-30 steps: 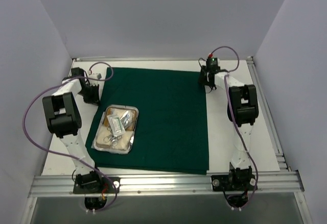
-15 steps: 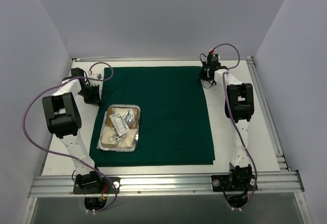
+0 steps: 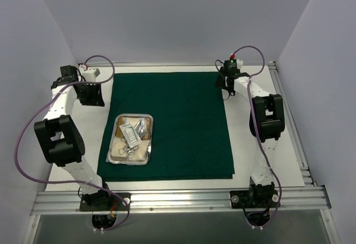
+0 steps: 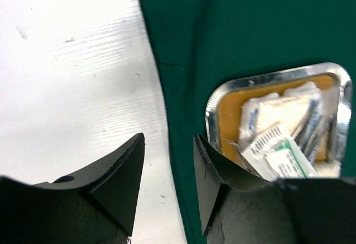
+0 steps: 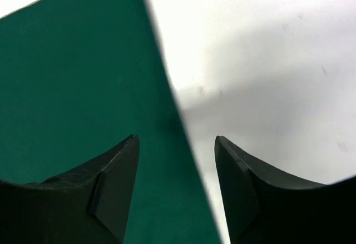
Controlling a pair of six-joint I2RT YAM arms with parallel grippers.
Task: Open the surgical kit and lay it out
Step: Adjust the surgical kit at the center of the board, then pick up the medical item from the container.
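Top external — flat green cloth (image 3: 183,127), rectangular shiny steel tray (image 3: 135,116)

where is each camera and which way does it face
Top external: fixed above and behind the arms, facing down on the table, green cloth and steel tray; both arms show whole.
Left wrist: on the left arm, facing down past the open left gripper at the cloth's left edge and the tray.
Right wrist: on the right arm, facing down past the open right gripper at the cloth's right edge.
Shared: all see cloth and table; top and left wrist share the tray.
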